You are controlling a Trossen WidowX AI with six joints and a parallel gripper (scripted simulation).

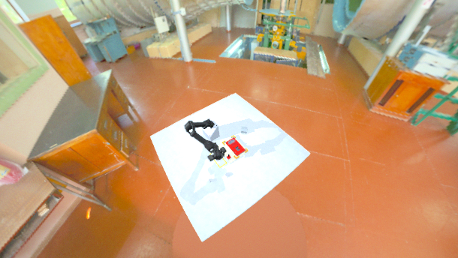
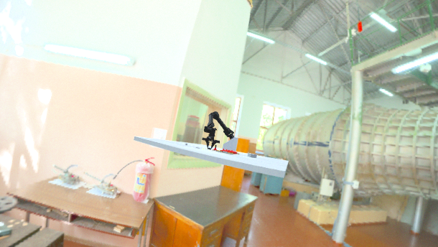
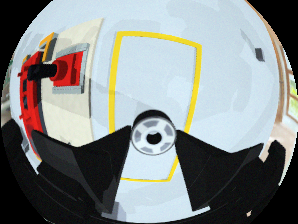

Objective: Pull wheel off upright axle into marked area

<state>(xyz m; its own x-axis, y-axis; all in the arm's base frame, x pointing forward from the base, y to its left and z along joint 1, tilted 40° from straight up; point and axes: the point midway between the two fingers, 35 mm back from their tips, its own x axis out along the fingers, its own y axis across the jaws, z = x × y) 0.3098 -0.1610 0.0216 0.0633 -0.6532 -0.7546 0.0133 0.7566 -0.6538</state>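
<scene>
The wheel (image 3: 141, 135), a black tyre with a pale spoked hub, is held between the fingertips of my gripper (image 3: 153, 132) (image 2: 210, 147), which is shut on it. In the wrist view the wheel appears within the yellow outline of the marked area (image 3: 114, 82) (image 1: 220, 167), towards its near part. The fingertips are low, close to the tabletop; whether the wheel touches it I cannot tell. The upright axle (image 3: 44, 71), a bare black post on a red block (image 3: 75, 69), stands to the left of the outline in the wrist view. The wheel is hidden in the top and exterior views.
The red panel (image 1: 236, 146) (image 3: 28, 105) with orange corner brackets lies beside the axle on a cream board (image 3: 67, 112). A small grey block (image 3: 259, 54) (image 1: 244, 129) is farther off on the white table (image 1: 210, 221). The arm's base stands behind.
</scene>
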